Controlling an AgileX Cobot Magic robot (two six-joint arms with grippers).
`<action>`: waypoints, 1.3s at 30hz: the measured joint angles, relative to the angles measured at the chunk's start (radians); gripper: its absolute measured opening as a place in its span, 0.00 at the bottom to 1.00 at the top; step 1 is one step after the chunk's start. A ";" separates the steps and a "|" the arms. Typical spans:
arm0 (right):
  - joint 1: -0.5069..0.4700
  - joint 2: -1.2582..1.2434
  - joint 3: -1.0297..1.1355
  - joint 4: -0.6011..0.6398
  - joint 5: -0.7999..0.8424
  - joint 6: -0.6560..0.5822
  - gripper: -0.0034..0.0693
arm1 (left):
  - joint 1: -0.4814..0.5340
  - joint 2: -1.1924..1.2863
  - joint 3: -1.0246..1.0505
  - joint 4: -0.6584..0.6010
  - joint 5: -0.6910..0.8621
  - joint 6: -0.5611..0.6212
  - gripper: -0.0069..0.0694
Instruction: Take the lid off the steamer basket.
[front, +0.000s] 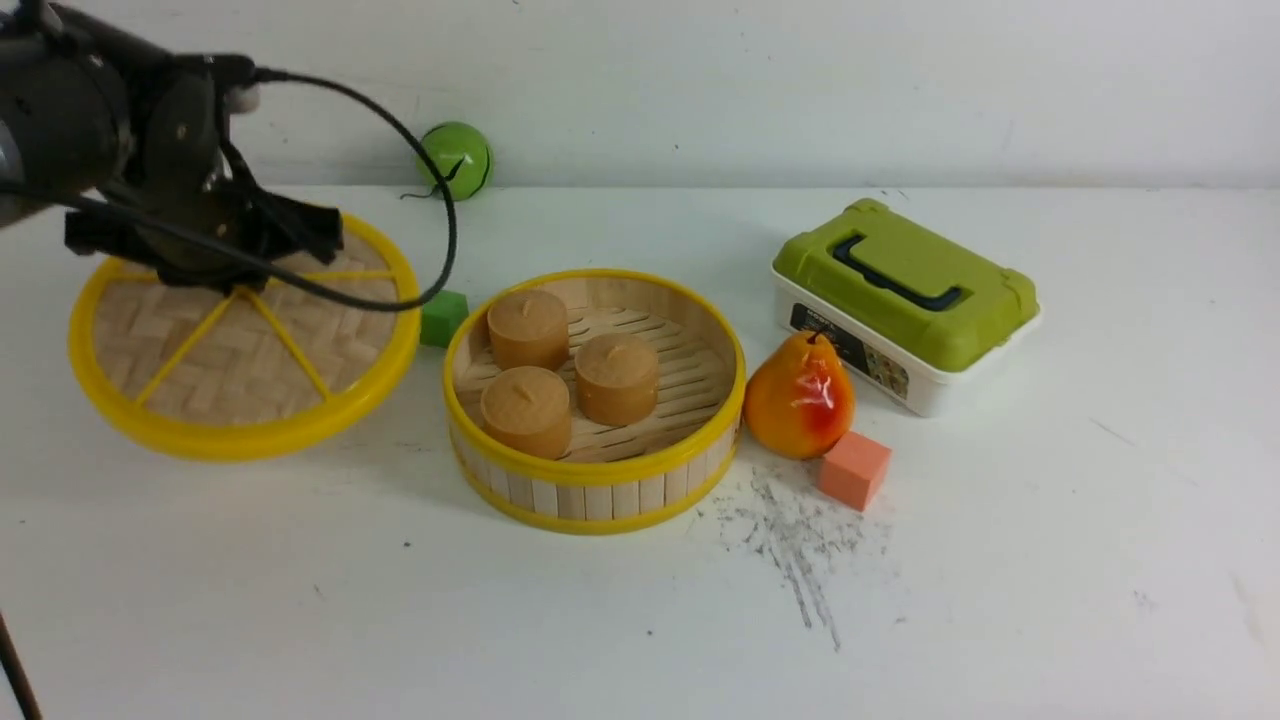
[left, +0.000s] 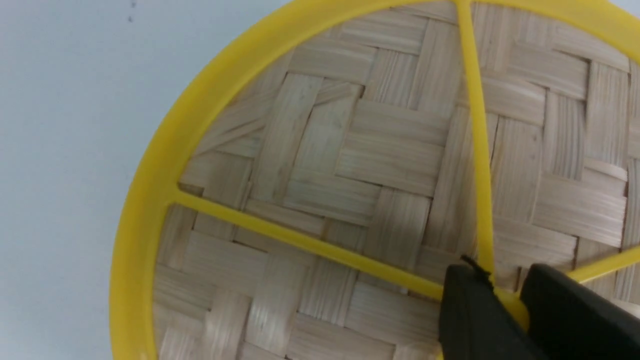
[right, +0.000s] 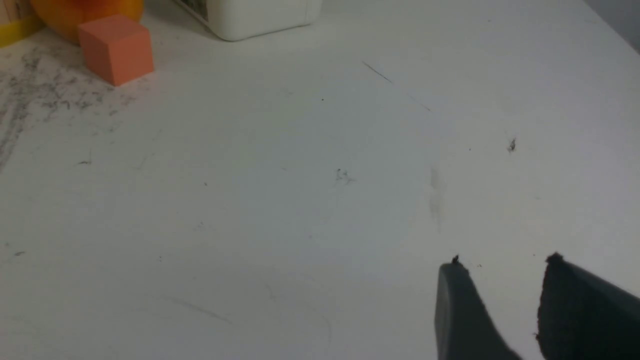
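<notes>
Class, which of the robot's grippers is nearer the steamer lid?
Left: the left gripper holds the lid at its hub. The right gripper hovers over the table beyond the orange cube.

**1 grip closed, 1 open**

The left arm (front: 70, 120) comes in from 10 o'clock of the front view, its wrist angled downward. The left gripper (left: 505, 295) has its 2 fingers pinched on the hub of the lid (left: 350, 165). The right gripper (right: 504, 261) shows only in its wrist view, with its 2 jaws apart and nothing between them.
</notes>
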 joint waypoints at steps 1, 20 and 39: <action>0.000 0.000 0.000 0.000 0.000 0.000 0.38 | 0.000 0.016 0.005 0.003 -0.007 -0.002 0.24; 0.000 0.000 0.000 0.000 0.000 0.000 0.38 | 0.000 0.136 -0.021 -0.015 0.040 -0.019 0.42; 0.000 0.000 0.000 0.000 0.000 0.000 0.38 | 0.000 -0.807 0.318 -0.260 -0.153 0.087 0.08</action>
